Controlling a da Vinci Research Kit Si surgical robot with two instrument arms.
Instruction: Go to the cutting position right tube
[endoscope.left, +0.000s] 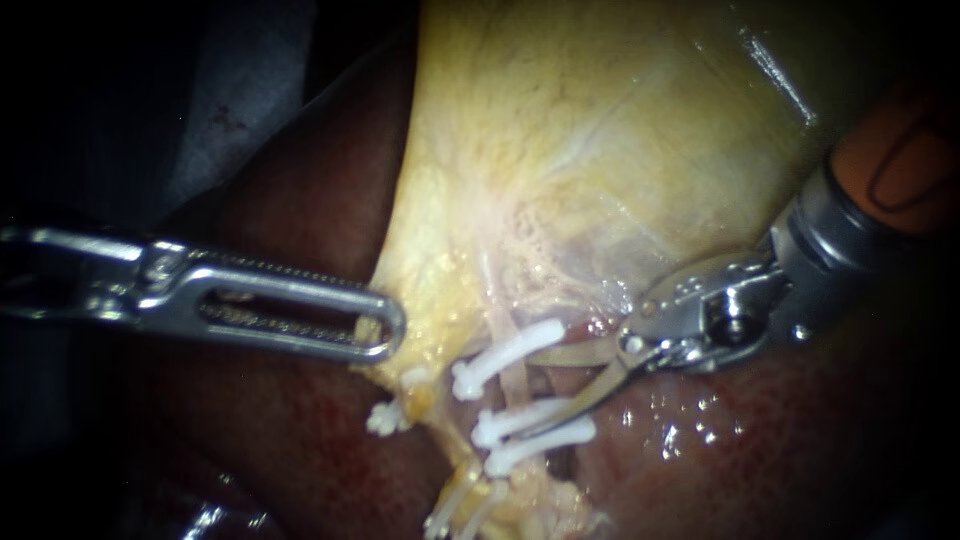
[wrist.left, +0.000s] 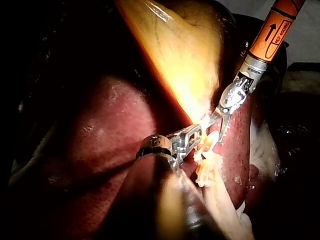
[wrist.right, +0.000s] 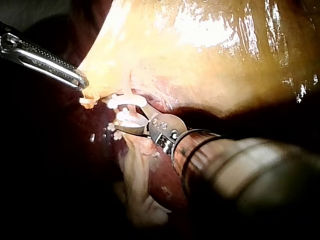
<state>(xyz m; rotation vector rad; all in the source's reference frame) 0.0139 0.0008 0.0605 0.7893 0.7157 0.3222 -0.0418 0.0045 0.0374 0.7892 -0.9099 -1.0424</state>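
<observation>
In the endoscope view my right instrument (endoscope.left: 530, 392) comes in from the upper right with two thin blades open. The blades straddle the pale right tube (endoscope.left: 516, 385), one blade beside the upper white clip (endoscope.left: 505, 357), the other beside the two lower clips (endoscope.left: 525, 422). My left instrument (endoscope.left: 385, 335) comes in from the left. Its long slotted jaws are shut on the edge of the yellow gallbladder (endoscope.left: 600, 150). In the right wrist view the blades (wrist.right: 125, 117) lie among the clips (wrist.right: 120, 102). The left wrist view shows both tips, left (wrist.left: 195, 134) and right (wrist.left: 212, 129), close together.
Dark red liver (endoscope.left: 760, 450) lies under and around the tubes. More white clips (endoscope.left: 385, 418) sit on a second tube to the left and lower down (endoscope.left: 450, 500). A dark drape fills the upper left.
</observation>
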